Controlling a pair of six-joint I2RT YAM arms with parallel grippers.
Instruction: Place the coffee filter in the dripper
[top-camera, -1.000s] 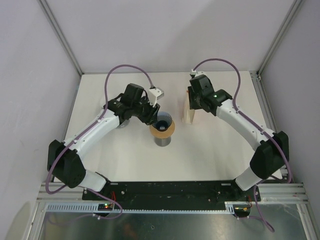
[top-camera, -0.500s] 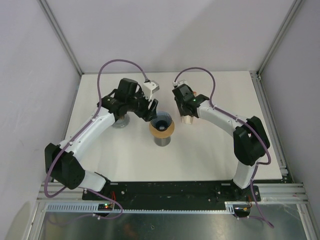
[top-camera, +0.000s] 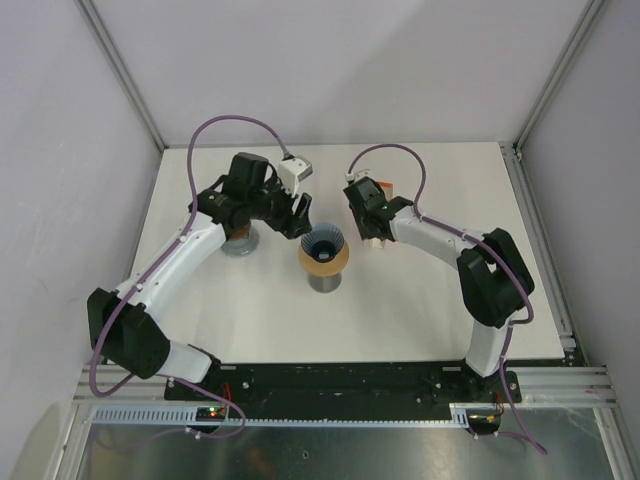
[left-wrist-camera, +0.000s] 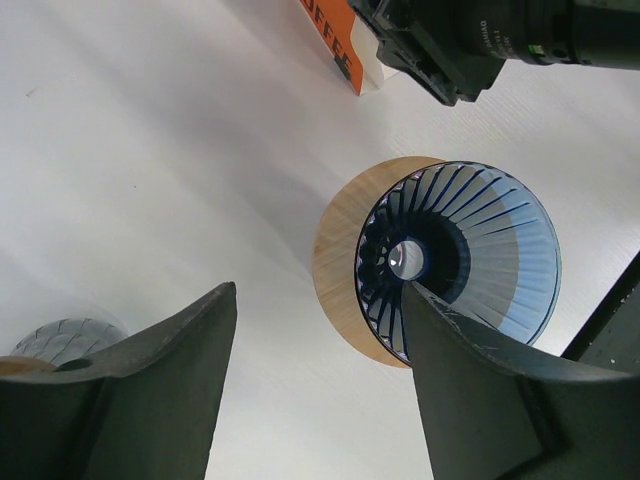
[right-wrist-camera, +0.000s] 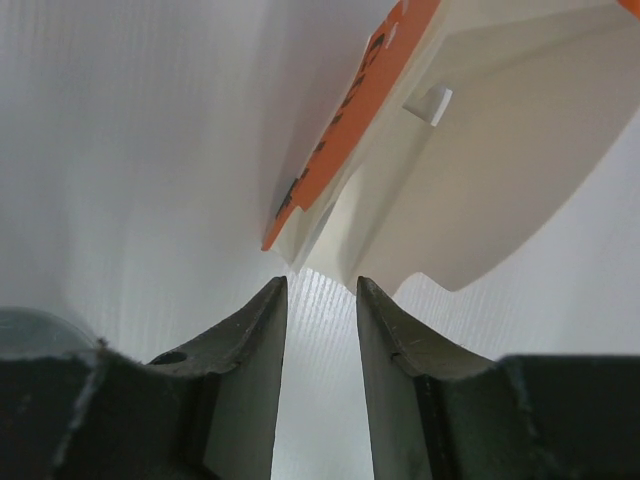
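The dripper, a blue ribbed cone in a wooden collar, stands mid-table on a small stand and is empty inside. It also shows in the left wrist view. My left gripper hovers just left of it, jaws wide open and empty. The orange-and-white coffee filter box stands right of the dripper. My right gripper is at the box, jaws a little apart with nothing between them. The box's open white inside lies just ahead of the fingertips. No single filter can be told apart.
A glass vessel stands under the left arm, left of the dripper, and shows in the left wrist view. Metal frame posts and grey walls bound the white table.
My right arm has swung left and folded in, bringing its gripper down to the filter box. My left gripper has risen slightly, staying beside the dripper.
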